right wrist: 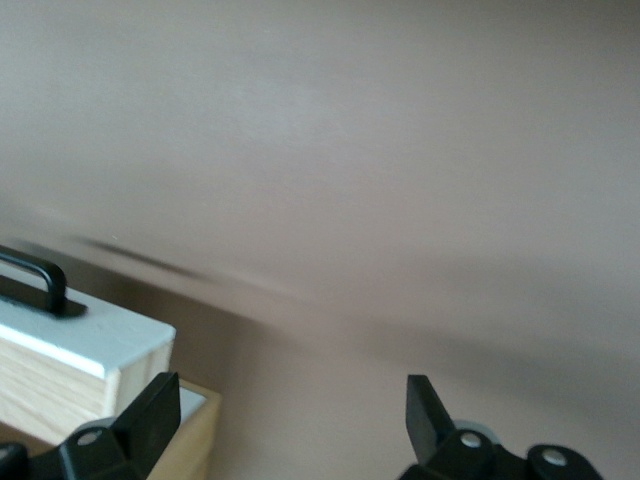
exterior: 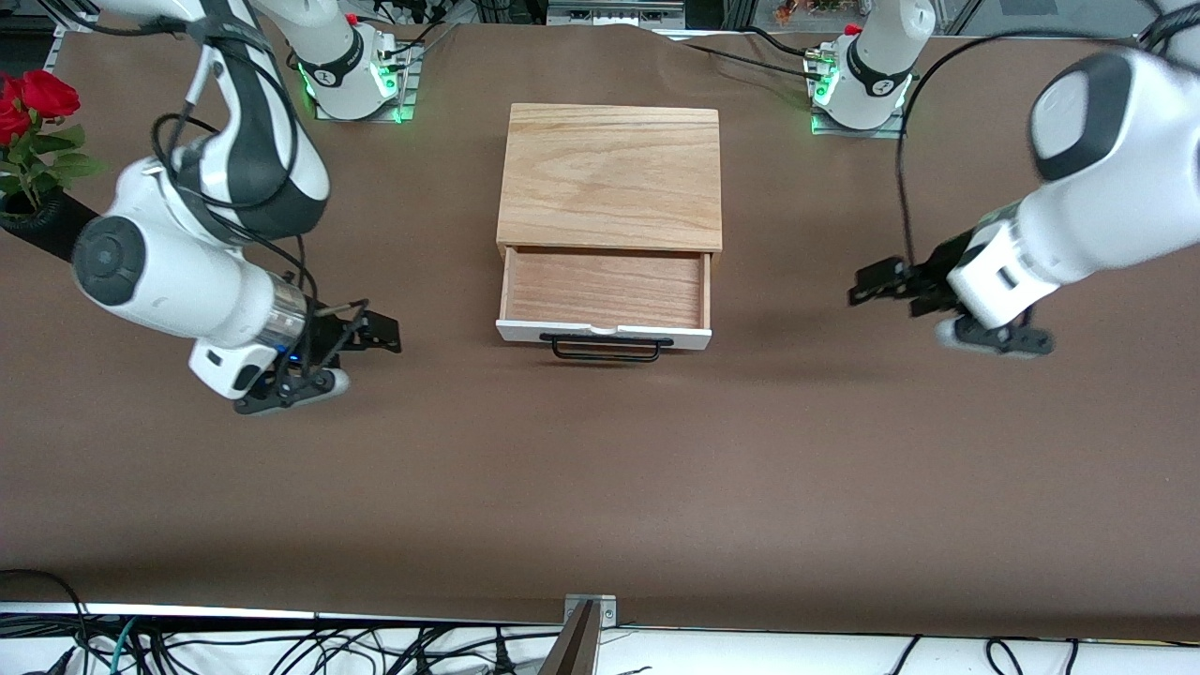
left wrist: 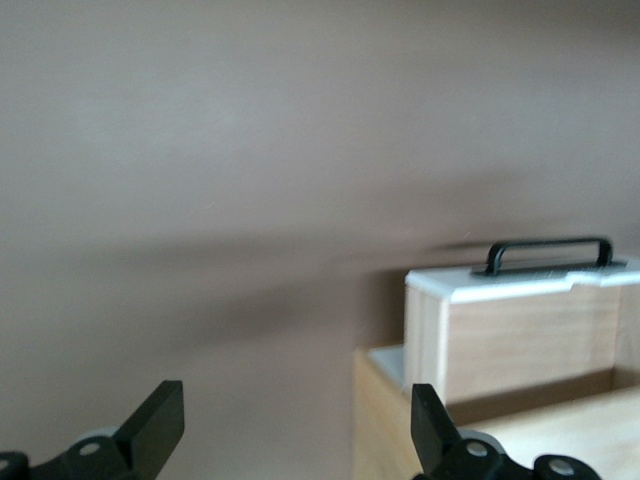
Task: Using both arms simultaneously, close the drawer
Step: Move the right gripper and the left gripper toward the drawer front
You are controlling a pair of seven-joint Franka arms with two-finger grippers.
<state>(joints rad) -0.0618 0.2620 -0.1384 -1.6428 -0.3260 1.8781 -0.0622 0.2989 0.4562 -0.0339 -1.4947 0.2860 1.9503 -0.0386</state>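
Nearest you, the drawer [exterior: 605,298] is pulled out of the box [exterior: 610,176], handle [exterior: 606,348] at 6 o'clock. Right gripper [exterior: 382,332] is moving at its 9 o'clock, left gripper [exterior: 867,283] at 3. Both wrist views show open, empty jaws beside the drawer [left wrist: 515,330] [right wrist: 75,355].

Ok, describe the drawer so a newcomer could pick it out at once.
Find the light oak box mid-table, between the two arms. The drawer juts open from its side nearer the front camera. Only it has a white front panel with a black wire handle.
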